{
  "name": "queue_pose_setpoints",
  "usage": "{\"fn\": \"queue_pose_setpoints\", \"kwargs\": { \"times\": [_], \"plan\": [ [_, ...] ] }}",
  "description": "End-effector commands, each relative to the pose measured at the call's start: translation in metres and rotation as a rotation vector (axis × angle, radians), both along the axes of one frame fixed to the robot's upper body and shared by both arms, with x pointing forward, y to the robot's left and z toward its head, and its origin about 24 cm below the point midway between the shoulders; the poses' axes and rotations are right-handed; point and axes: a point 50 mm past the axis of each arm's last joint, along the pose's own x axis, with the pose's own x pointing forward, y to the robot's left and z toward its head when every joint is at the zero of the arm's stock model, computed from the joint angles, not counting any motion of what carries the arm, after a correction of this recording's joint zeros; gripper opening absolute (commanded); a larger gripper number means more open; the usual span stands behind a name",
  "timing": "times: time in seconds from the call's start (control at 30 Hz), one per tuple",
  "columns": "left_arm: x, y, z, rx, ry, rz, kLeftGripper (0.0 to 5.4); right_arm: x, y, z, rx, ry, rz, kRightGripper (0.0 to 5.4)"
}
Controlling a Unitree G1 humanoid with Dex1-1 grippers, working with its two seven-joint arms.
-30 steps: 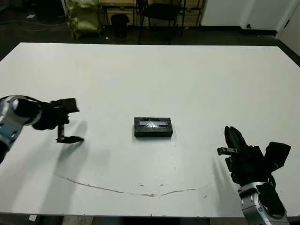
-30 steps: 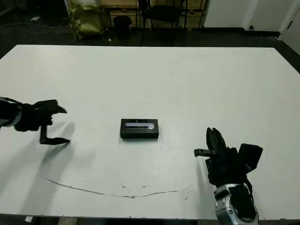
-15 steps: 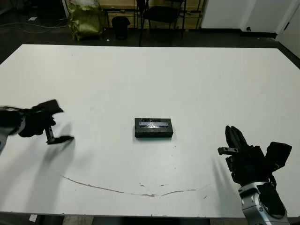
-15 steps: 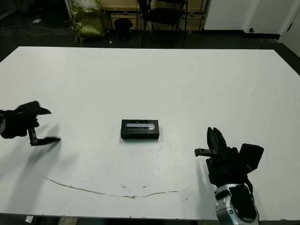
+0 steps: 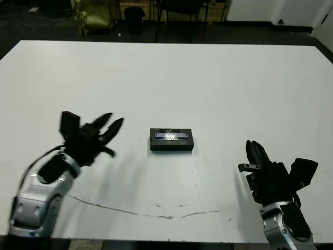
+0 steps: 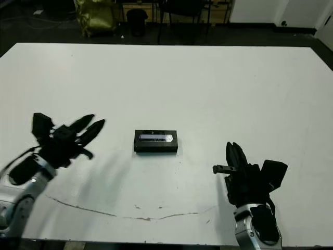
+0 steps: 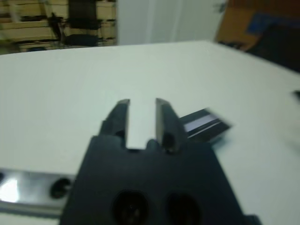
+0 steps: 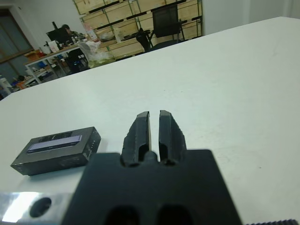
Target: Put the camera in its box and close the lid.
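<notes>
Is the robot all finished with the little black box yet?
It looks finished. The small black rectangular box sits on the white table with its black windowed lid on, and no camera lies outside it. Neither claw holds anything: the left claw is open and the right claw is nearly shut, both apart from the box.

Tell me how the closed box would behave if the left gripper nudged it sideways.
The box is low and flat on the table, so it would probably slide rather than tip. Its hard-looking black walls suggest it stays rigid. The glossy lid may be slippery to grip.
</notes>
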Motion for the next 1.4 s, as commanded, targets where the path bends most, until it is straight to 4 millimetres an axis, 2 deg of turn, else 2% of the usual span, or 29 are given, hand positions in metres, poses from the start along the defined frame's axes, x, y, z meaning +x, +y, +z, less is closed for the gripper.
{"fn": "queue_pose_setpoints", "kwargs": {
  "times": [0.03,0.23,0.37,0.57,0.8,1.13,1.4],
  "plan": [
    [-0.005,-0.017,-0.002,-0.019,0.038,-0.020,0.06,0.001,-0.001,-0.007,0.005,0.042,0.001,0.00],
    [-0.008,-0.041,0.004,-0.061,0.075,-0.012,0.03,0.003,0.000,-0.009,0.025,0.045,0.012,0.00],
    [-0.003,-0.052,-0.001,-0.102,0.098,0.035,0.03,0.003,0.002,-0.011,0.052,0.049,0.018,0.00],
    [0.006,-0.079,-0.013,-0.211,0.119,0.229,0.03,0.003,0.003,-0.011,0.045,0.052,0.009,0.00],
    [0.009,-0.105,-0.033,-0.186,0.168,0.267,0.03,0.000,0.004,-0.009,0.046,0.043,0.020,0.00],
    [0.011,-0.125,-0.063,-0.117,0.318,0.243,0.03,0.001,0.001,-0.015,0.043,0.064,-0.011,0.00],
    [0.012,-0.130,-0.075,-0.022,0.364,0.224,0.03,0.000,0.003,-0.012,0.022,0.052,0.010,0.00]
  ]
}}
